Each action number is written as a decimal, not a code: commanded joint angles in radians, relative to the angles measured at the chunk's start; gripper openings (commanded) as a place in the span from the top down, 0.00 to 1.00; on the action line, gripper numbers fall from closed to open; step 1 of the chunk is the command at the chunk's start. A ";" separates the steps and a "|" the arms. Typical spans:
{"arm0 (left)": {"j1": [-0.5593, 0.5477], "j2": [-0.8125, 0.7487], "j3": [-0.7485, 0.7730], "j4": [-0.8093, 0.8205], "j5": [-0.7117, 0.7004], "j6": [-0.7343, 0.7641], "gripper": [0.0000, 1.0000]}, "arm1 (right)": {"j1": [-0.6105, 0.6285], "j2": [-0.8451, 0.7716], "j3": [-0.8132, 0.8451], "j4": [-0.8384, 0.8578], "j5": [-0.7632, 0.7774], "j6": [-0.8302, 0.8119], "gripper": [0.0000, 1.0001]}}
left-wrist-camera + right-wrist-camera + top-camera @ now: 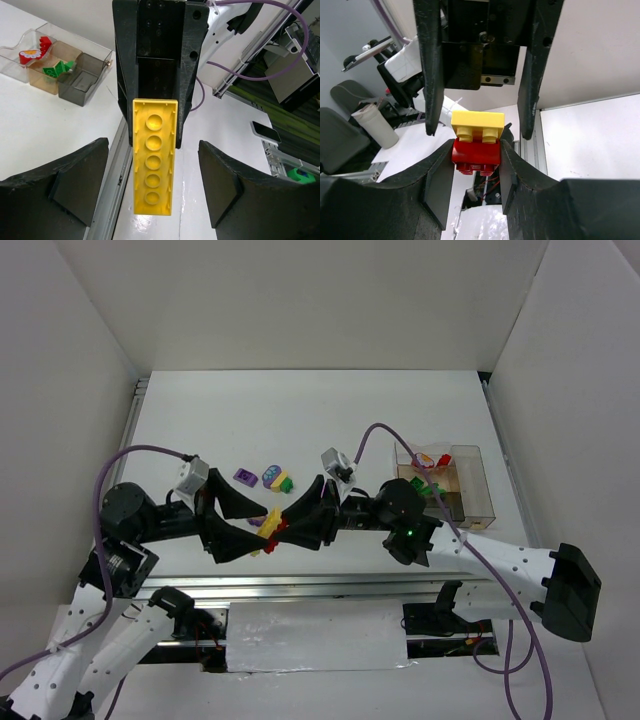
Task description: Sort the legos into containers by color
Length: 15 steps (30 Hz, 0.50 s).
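Splitting a stuck pair of legos looks to be the step in hand, since the two colours cannot be binned while joined. Nearest the arm bases, just beyond the metal rail (350,585) at the worktop's front edge, the two claws meet nose to nose above the surface. The right claw (476,155) is clenched on a red brick (476,161), its pads pressed to both flanks. A long yellow plate (152,160) is studded onto that brick and sticks out toward the other arm. The left claw (151,147) is released, its fingers spread wide on either side of the plate and apart from it. To do this well, I would have the left claw close squarely on the plate's long edges, well along its length rather than at the tip, then peel it off with a tilt instead of a straight tug, while the right grip holds firm so the red brick does not slip out. Further out on the white worktop (330,420) lie loose pieces: a purple brick (243,475), a green brick (286,483) and a rounded one between them whose colour I cannot make out with any confidence. Off to the right sit the containers (470,465), with red and green pieces already inside separate bins. Plain white walls (300,300) close in the far side and both flanks.
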 commanded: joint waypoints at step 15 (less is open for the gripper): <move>-0.005 0.020 -0.002 0.057 0.101 0.020 0.28 | -0.002 -0.008 0.074 0.004 -0.047 -0.023 0.98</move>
